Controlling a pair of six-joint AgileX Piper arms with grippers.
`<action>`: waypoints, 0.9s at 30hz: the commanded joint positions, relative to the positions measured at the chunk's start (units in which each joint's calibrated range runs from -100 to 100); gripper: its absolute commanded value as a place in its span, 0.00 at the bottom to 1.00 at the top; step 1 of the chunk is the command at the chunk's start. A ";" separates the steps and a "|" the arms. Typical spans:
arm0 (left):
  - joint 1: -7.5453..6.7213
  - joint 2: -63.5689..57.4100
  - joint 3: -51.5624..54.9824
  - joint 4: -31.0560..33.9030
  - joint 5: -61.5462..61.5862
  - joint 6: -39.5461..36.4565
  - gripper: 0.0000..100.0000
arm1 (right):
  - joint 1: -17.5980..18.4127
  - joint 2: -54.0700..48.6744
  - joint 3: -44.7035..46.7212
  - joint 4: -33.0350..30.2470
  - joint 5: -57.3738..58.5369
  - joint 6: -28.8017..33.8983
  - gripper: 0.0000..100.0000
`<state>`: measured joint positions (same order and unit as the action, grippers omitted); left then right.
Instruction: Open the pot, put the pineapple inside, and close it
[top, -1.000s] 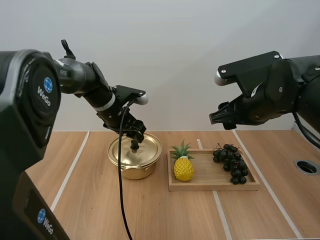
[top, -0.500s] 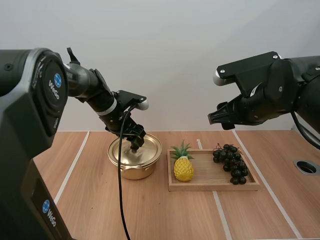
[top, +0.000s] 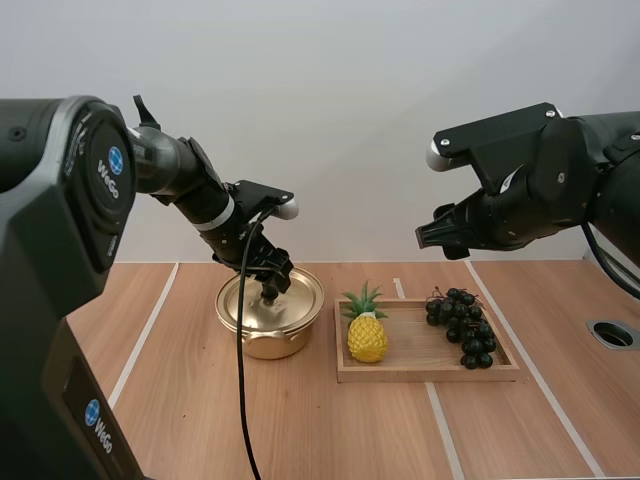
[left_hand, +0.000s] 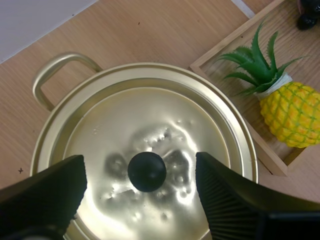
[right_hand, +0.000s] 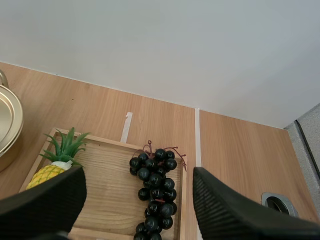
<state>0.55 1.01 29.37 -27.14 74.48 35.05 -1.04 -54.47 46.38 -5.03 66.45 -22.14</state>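
- High view, starting at the left of the frame: the left gripper (top: 270, 284) is down over the gold pot (top: 268, 343), which sits left of centre on the table (top: 300, 430).
- Left wrist view gives the close-up. The fingers are spread wide, one on each side of the black knob (left_hand: 146, 171), and neither touches it as far as I can see, so that claw has nothing in it.
- The lid (left_hand: 150, 125) sits flat on the pot, so it's fully closed.
- Just right of the pot, the pineapple (top: 367, 337) lies on its side at the left end of the wooden tray (top: 430, 373). The grapes (top: 462, 326) lie at the tray's right end.
- Upper right of the high view: the right gripper (top: 432, 237) hangs well above the tray. Its wrist view shows the fingers wide apart and empty.
- Progress-wise, I'd say nothing is ticked off so far. The lid is on and the pineapple is untouched in the tray.
- What's left: pinch the knob, lift the lid off, move the pineapple into the pot, put the lid back.
- My guess is the step in hand is the knob grab.
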 joint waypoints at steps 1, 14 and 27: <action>-0.14 0.53 -0.47 -1.13 0.93 0.11 1.00 | -0.19 -0.32 -0.64 0.30 -1.69 -0.48 1.00; -0.14 2.98 -0.47 -1.25 -3.34 0.11 1.00 | -0.19 -0.32 -0.64 0.30 -1.69 -0.60 1.00; -0.14 2.98 -0.47 -1.37 -4.32 0.43 0.00 | -0.19 -0.32 -0.64 0.30 -1.69 -2.16 1.00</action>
<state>0.47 3.86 29.37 -28.55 71.79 35.41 -1.04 -54.47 46.38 -4.93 66.45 -23.43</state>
